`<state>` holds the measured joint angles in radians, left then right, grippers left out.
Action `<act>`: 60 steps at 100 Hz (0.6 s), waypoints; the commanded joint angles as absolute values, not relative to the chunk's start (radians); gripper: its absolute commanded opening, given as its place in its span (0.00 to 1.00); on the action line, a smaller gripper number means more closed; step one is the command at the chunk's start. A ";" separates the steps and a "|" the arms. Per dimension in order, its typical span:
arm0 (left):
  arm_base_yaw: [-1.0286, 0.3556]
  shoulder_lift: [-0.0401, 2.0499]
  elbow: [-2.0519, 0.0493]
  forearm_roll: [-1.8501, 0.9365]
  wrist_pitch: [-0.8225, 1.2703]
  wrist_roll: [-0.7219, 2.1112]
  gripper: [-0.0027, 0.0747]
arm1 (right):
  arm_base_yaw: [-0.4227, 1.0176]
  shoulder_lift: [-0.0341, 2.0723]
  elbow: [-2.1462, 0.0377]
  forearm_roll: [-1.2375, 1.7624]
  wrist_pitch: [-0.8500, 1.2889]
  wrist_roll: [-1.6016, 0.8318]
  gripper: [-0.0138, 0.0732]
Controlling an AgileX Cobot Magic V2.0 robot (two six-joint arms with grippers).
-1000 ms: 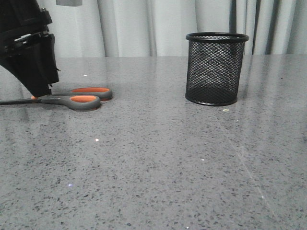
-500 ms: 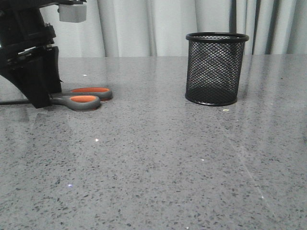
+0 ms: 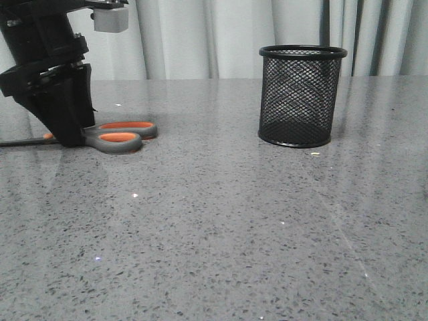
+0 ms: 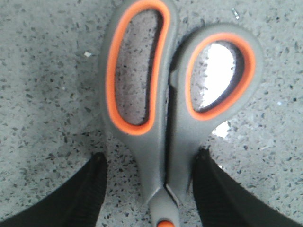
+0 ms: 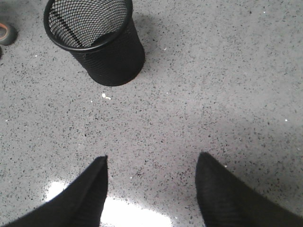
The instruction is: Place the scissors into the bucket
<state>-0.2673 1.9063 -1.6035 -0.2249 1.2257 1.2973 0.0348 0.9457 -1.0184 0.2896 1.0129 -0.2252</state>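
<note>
The scissors (image 3: 114, 136) lie flat on the desk (image 3: 214, 227) near its left edge. The left tool (image 4: 150, 182) is down over them, its fingers spread wide on both sides of the handles, not touching. The bucket (image 3: 300, 95) stands upright, well apart, toward the far right. The right tool (image 5: 151, 189) hangs with fingers spread, holding nothing.

The left gripper (image 4: 150, 189) has been shifted along the scissors (image 4: 165, 109) twd the handles, fingers now straddling the shanks.
</note>
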 commanded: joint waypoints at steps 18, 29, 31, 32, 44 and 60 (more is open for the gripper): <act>-0.273 1.861 -1.634 -0.235 1.277 1.240 0.52 | 0.036 0.943 -1.052 0.302 0.976 -0.238 0.59; -0.273 1.861 -1.634 -0.235 1.277 1.240 0.52 | 0.036 0.943 -1.052 0.302 0.976 -0.238 0.59; -0.273 1.861 -1.634 -0.235 1.277 1.240 0.52 | 0.036 0.943 -1.052 0.302 0.976 -0.238 0.59; -0.273 1.861 -1.634 -0.235 1.277 1.240 0.52 | 0.036 0.943 -1.052 0.302 0.976 -0.238 0.59; -0.273 1.861 -1.634 -0.235 1.277 1.240 0.52 | 0.036 0.943 -1.052 0.302 0.976 -0.238 0.59; -0.273 1.863 -1.634 -0.235 1.277 1.242 0.52 | 0.036 0.943 -1.052 0.302 0.976 -0.238 0.59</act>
